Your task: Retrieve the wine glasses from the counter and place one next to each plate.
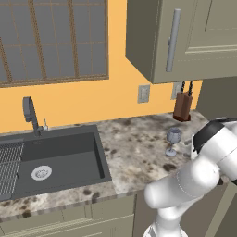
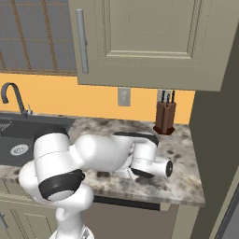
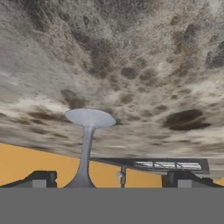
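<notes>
And here's the wine glass (image 1: 173, 140) standing upright on the granite tabletop (image 1: 134, 148), toward the right end, a little out from the back wall. Just behind it, tight in the back right corner, sits the brown knife block (image 1: 183, 106) with dark handles poking out of the top. Away at the left end, the dark sink (image 1: 51, 162) is set into the tabletop, its curved faucet (image 1: 30, 115) rising at the back edge.

The white arm (image 1: 194, 178) reaches in low from the front edge, its wrist bent down close to the glass on the right-hand side. From the right base camera the arm (image 2: 93, 156) sprawls across the tabletop, the knife block (image 2: 165, 115) beyond it against the orange wall.

Now the hand camera, rolled right over: the glass's foot (image 3: 90, 118) and thin stem (image 3: 85, 153) hang in frame with granite above. The end effector (image 3: 109, 180) is spread as wide as it goes, the two dark fingertips (image 3: 41, 179) well apart, the stem between them and nearer the left one. Nothing gripped; both tips stand clear of the glass.
</notes>
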### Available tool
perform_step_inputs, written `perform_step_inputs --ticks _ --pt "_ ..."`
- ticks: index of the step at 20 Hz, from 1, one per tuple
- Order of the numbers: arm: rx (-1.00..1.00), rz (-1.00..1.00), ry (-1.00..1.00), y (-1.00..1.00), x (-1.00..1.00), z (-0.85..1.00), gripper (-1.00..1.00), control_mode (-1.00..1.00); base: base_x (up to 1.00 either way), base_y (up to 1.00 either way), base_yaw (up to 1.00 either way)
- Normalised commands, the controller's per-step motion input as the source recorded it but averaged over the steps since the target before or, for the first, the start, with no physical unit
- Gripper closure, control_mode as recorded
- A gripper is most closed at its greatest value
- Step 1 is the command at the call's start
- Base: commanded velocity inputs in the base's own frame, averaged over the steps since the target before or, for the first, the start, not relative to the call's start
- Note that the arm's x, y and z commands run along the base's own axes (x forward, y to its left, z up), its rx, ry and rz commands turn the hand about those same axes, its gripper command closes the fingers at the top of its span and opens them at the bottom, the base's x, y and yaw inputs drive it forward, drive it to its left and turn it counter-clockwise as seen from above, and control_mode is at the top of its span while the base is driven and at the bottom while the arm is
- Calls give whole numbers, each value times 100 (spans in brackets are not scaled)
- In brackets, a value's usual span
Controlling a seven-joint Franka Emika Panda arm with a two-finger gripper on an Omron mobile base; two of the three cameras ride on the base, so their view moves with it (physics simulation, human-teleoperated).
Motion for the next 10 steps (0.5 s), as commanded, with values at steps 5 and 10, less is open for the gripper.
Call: perform_step_inputs --ticks 5,10 --pt "1 0 -3 0 19 0 -100 -100 0 0 0" --pt "2 0 0 0 44 0 -100 -100 0 0 0"
